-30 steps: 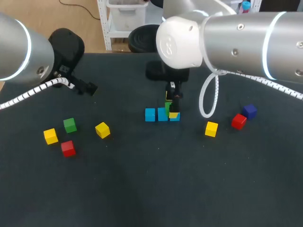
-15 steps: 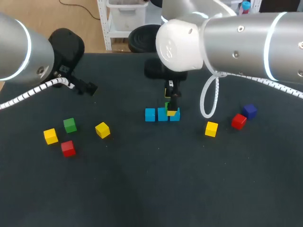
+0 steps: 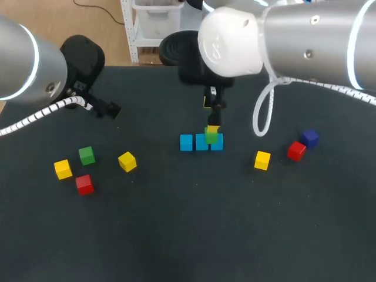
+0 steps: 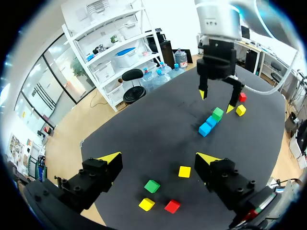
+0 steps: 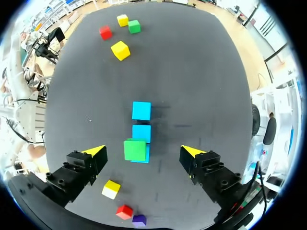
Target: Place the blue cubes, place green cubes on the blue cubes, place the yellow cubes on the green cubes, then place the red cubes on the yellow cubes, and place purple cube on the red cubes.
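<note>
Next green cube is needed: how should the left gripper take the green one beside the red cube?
Come straight down from above and pinch two opposite side faces of the loose green cube. It lies flat with its top free; the yellow cube and red cube stand apart from it, leaving finger room.

Silver arms with glowing white rings, coiled white cables, and black, yellow-tipped end effectors.

Bright, even light pours down on the dark matte table, throwing only faint, soft shadows beside the light blue cubes in the right wrist view, with a mild sheen on the glossy white joint housing.
</note>
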You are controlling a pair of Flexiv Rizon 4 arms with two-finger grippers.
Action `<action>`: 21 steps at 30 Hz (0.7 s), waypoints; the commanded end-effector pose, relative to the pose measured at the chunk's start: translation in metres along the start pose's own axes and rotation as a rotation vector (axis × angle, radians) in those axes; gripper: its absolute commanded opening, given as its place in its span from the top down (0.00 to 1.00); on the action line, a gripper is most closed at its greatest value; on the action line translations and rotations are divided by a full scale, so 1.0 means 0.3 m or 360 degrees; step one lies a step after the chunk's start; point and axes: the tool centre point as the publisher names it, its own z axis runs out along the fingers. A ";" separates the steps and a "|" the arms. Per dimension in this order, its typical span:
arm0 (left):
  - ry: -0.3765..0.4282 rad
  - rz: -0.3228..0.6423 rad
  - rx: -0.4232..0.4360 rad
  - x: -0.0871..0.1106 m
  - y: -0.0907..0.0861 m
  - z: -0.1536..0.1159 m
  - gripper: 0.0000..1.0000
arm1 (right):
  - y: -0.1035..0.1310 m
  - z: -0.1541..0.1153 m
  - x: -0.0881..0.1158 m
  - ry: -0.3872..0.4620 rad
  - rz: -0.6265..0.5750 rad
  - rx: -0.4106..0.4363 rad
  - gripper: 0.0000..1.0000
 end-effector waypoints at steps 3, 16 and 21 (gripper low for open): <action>0.0000 0.0002 0.0006 -0.001 0.004 0.002 0.00 | 0.084 -0.058 0.011 -0.0007 -0.0012 0.0109 1.00; 0.0000 0.0002 0.0006 -0.001 0.004 0.002 0.00 | 0.181 -0.032 0.011 -0.0015 0.0024 0.0044 1.00; 0.0000 0.0002 0.0006 -0.001 0.004 0.002 0.00 | 0.209 0.007 0.009 -0.0028 0.0043 -0.0006 1.00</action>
